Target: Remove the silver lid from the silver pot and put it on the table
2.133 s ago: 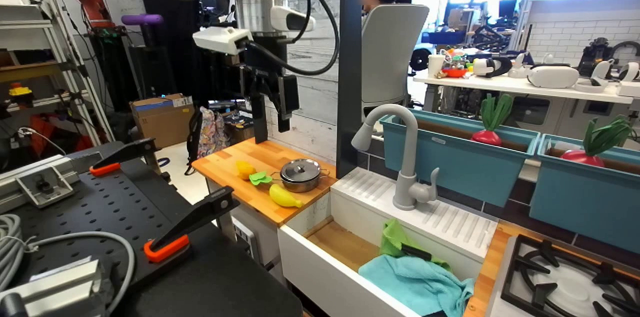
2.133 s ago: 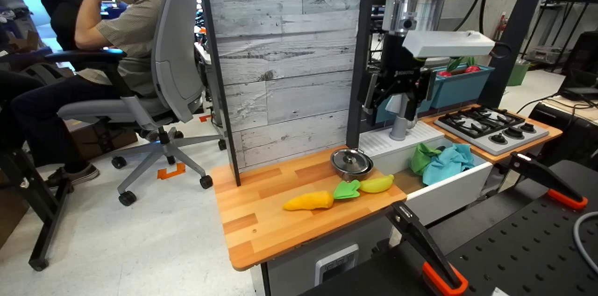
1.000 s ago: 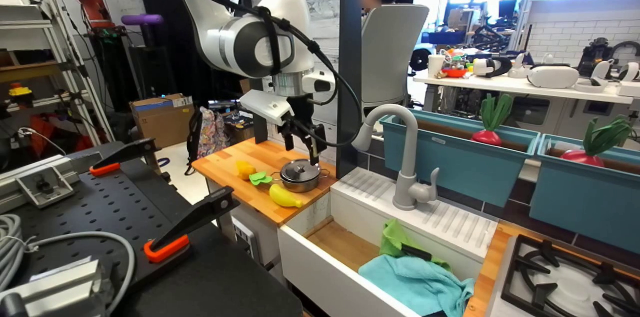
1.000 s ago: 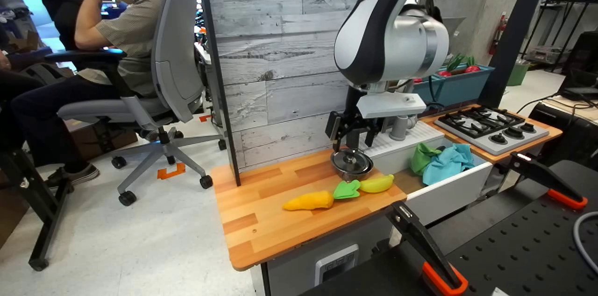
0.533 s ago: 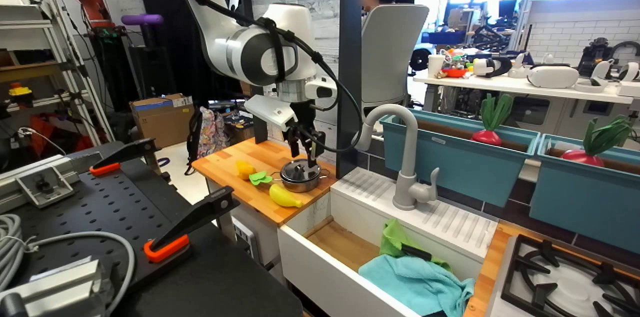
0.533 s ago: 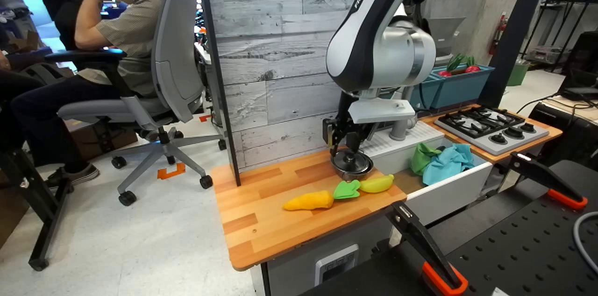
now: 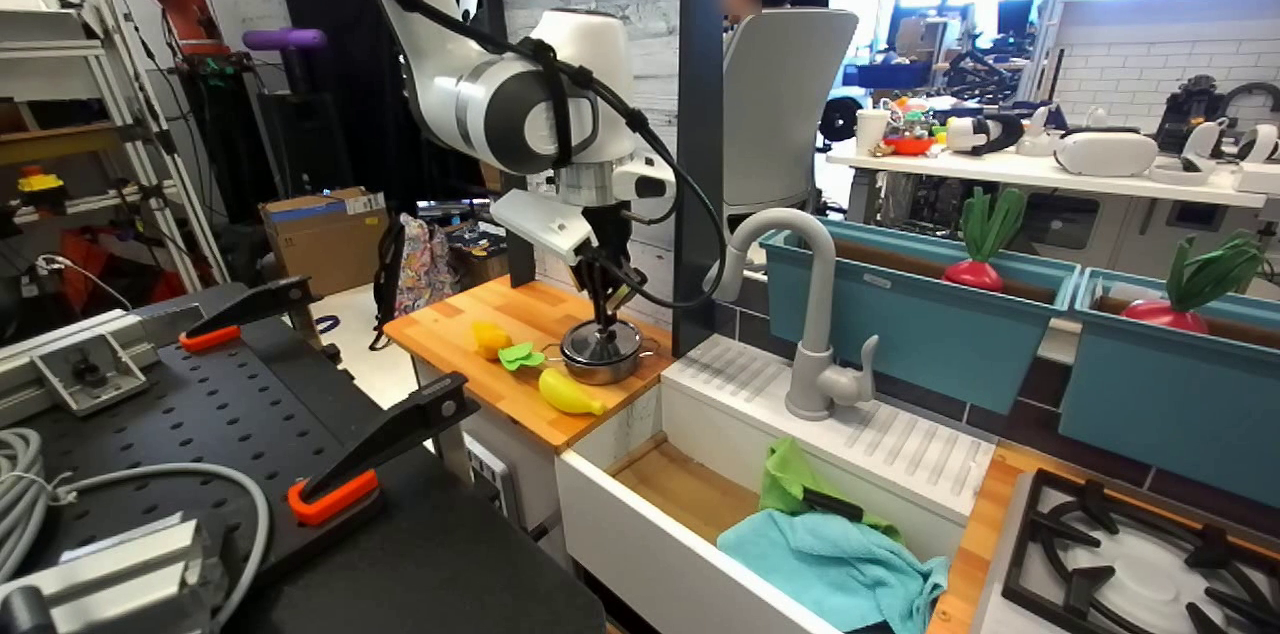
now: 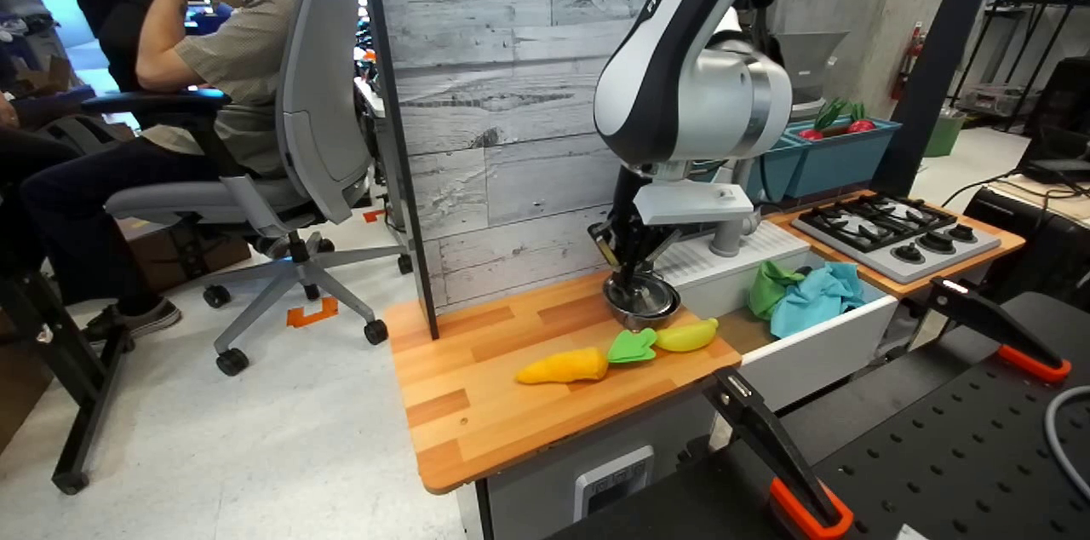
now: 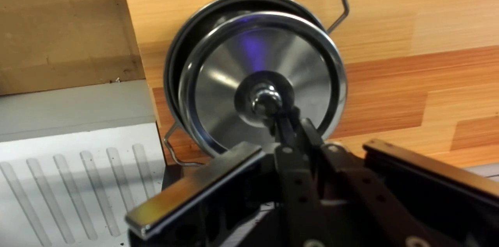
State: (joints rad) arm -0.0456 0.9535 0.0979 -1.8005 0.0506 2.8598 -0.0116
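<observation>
The pincer stands with jaws nearly together, clamped by the look of it on the knob of the silver lid, likely because that stub is the one easy hold. Directly below the jaws, the lid rests off-centre on the silver pot; farther from the pincer, past the banana and toy carrot, the table under them all runs on, presumably to receive the lid.
</observation>
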